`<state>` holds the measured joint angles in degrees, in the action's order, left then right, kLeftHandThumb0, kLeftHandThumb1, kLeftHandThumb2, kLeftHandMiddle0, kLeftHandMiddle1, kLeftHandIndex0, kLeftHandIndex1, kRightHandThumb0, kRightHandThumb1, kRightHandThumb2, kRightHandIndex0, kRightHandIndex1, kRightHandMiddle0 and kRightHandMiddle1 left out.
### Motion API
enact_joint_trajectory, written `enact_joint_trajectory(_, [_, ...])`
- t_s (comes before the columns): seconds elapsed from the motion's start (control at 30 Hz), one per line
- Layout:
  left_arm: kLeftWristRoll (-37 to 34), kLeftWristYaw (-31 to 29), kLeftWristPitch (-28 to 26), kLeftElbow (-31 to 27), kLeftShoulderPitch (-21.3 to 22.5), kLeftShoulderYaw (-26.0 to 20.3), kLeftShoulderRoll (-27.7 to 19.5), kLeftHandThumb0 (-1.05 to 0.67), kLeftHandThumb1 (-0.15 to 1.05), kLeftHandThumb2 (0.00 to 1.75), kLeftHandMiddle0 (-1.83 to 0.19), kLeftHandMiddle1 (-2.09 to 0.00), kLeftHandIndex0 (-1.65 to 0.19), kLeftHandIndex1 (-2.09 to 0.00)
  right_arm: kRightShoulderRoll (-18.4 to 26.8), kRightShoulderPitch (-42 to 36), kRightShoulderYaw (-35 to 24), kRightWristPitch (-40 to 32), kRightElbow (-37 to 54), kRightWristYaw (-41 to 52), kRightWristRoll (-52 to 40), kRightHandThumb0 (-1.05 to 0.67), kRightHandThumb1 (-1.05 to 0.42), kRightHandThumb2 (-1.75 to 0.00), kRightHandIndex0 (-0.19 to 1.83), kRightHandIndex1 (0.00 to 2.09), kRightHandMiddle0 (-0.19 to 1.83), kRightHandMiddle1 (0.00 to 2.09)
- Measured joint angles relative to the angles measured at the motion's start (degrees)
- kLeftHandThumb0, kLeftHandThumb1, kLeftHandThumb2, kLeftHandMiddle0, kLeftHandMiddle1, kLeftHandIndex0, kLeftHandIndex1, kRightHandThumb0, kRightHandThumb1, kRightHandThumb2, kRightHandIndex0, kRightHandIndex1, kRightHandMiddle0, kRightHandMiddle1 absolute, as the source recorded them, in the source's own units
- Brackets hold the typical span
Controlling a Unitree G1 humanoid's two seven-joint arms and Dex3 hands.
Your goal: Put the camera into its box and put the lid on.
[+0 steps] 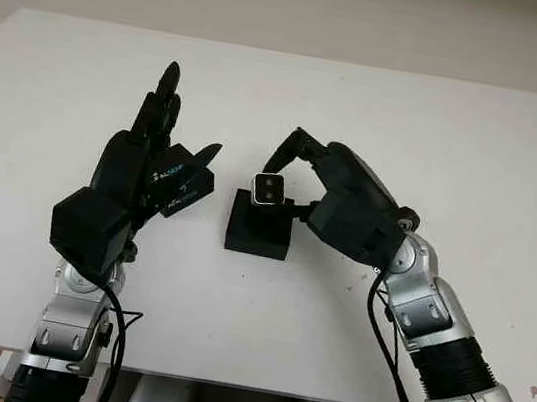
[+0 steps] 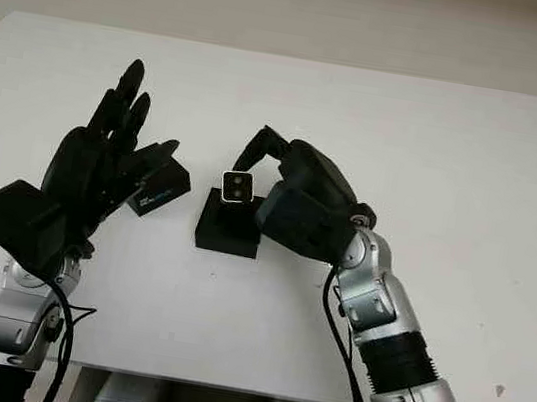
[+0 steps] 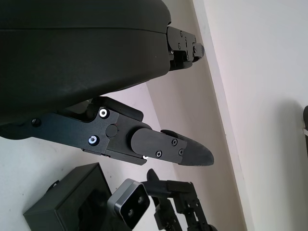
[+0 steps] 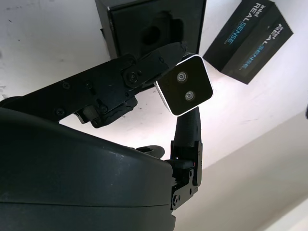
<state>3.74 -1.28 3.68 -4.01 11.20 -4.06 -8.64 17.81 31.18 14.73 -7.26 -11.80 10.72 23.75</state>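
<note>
A small silver camera (image 1: 269, 189) is held upright just above an open black box (image 1: 259, 228); the black printed lid (image 1: 181, 188) lies left of it.

A silver-edged camera (image 1: 269, 190) with a black face sits above a black box (image 1: 259, 227). The black lid (image 4: 250, 41) carries blue-and-white lettering, on a white tabletop (image 1: 364, 104).

The left hand (image 1: 141, 177) covers the near end of the lid (image 1: 182, 186) on the white table (image 1: 457, 158). The right hand (image 1: 335, 196) hides one side of the camera (image 1: 269, 190) and part of the box (image 1: 258, 232). The table's near corners and both forearms run off the frame.
</note>
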Motion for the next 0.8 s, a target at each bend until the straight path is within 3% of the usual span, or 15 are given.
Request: enact_joint_trajectory(0.8, [0.0,-0.2,-0.4,-0.8,0.0,0.0,-0.4,-0.58,1.05,0.12,-0.05,-0.06,-0.02,-0.06,-1.4,-1.6,0.2,-8.2,5.8,3.2,-0.6,-0.38,-0.95,-0.05,0.38,0.06,0.31,1.59])
